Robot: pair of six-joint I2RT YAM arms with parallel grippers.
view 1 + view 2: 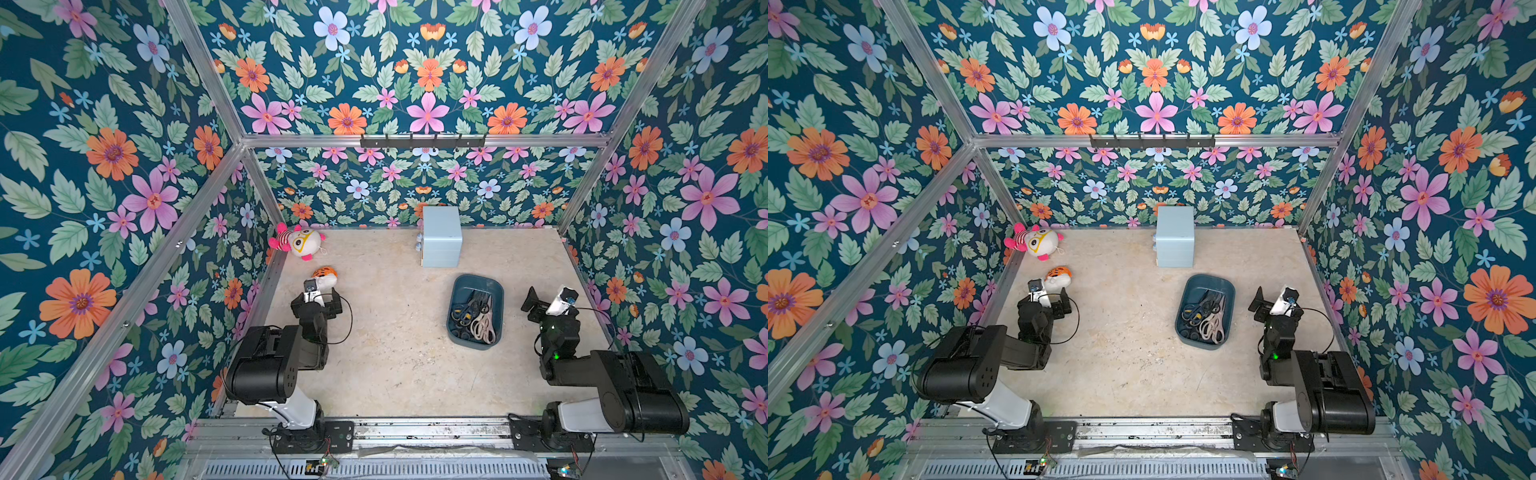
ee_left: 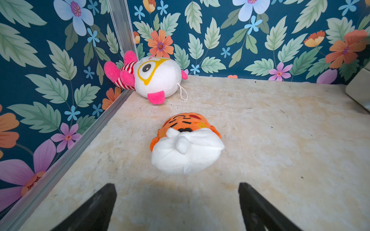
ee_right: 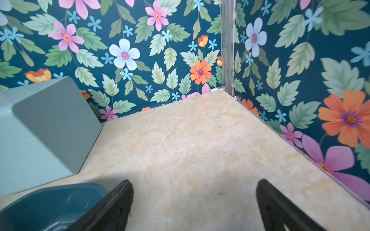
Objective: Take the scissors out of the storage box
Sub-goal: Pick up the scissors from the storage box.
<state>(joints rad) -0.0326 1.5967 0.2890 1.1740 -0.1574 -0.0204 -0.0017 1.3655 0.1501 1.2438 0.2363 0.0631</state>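
The right gripper is hovering low with its fingers spread wide, only bare table showing between them. The dark teal storage box is sitting just beside the finger nearer the middle of the table, its rim close to that finger but not touching it. In both top views the scissors are all lying inside the box in a heap. The dark-handled pairs are lying on the side away from the right fingers, and the cream shears on the side toward them. Ahead of those fingers and off to the box's side, a pale blue drawer box is standing against the back wall.

The left gripper is likewise holding its fingers wide apart and gripping nothing. An orange tiger plush is lying just ahead of the gap between them, clear of both tips. Farther beyond, a white-and-pink plush with yellow glasses is resting in the corner.
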